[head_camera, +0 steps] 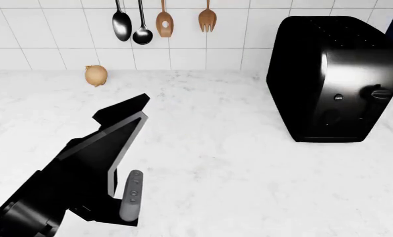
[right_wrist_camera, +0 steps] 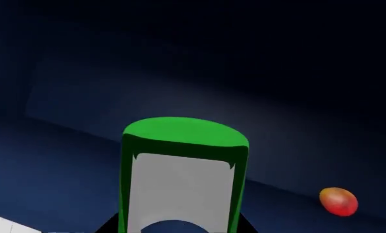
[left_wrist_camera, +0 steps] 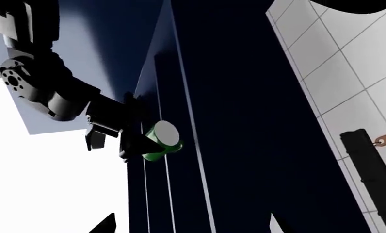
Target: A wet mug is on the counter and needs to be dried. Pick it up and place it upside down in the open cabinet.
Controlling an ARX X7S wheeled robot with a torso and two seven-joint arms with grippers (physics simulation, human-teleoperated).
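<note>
Head view shows the counter (head_camera: 236,187) with my left arm (head_camera: 84,173) reaching over it; I cannot tell how its gripper stands. A black toaster (head_camera: 334,79) sits on the counter by the tiled wall (head_camera: 52,54), with an onion (head_camera: 96,75) well apart from it at the wall's foot. Seen from my left wrist, my right gripper (left_wrist_camera: 138,145) is pinching the mug (left_wrist_camera: 162,141) against the navy cabinet (left_wrist_camera: 245,121). My right wrist camera shows the mug close up inside the cabinet, with a small red-orange fruit (right_wrist_camera: 338,201) nearby.
</note>
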